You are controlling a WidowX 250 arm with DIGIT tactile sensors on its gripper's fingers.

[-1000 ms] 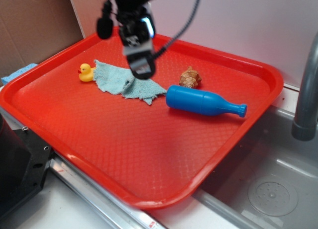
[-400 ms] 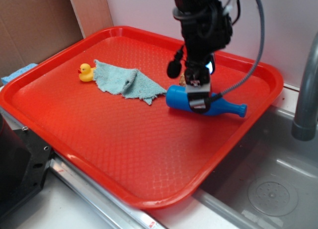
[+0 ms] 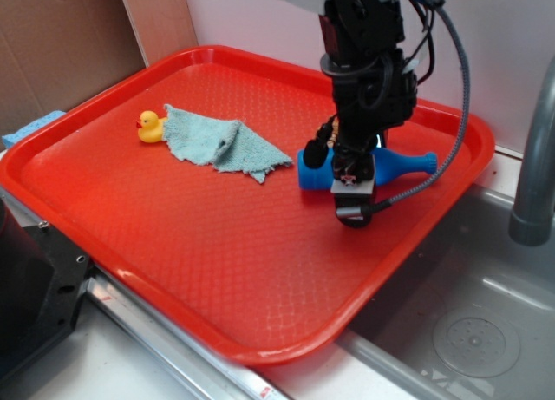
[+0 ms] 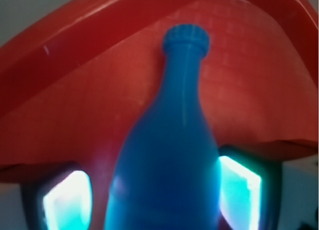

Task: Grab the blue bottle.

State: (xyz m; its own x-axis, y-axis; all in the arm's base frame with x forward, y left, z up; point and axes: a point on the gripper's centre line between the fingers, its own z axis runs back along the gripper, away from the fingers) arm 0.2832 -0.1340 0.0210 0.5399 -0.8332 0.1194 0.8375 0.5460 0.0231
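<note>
Squarely over the blue bottle (image 3: 395,166), the gripper (image 3: 350,192) stands low with its fingers (image 4: 239,192) apart, one on each side of the wide body; whether they touch it cannot be told. Lying on its side near the red tray's (image 3: 217,270) far right rim, the bottle looks light, stiff and slick, best taken across the cylinder. A teal cloth (image 3: 217,144) and yellow duck (image 3: 150,125) lie side by side; a steel sink (image 3: 468,331) adjoins.

The room is bright and the light is soft. A small dark shadow sits right under the pincer (image 3: 351,205). The close-up view is blurry, and both pads (image 4: 67,200) beside the blue bottle (image 4: 172,155) glow white-blue.
</note>
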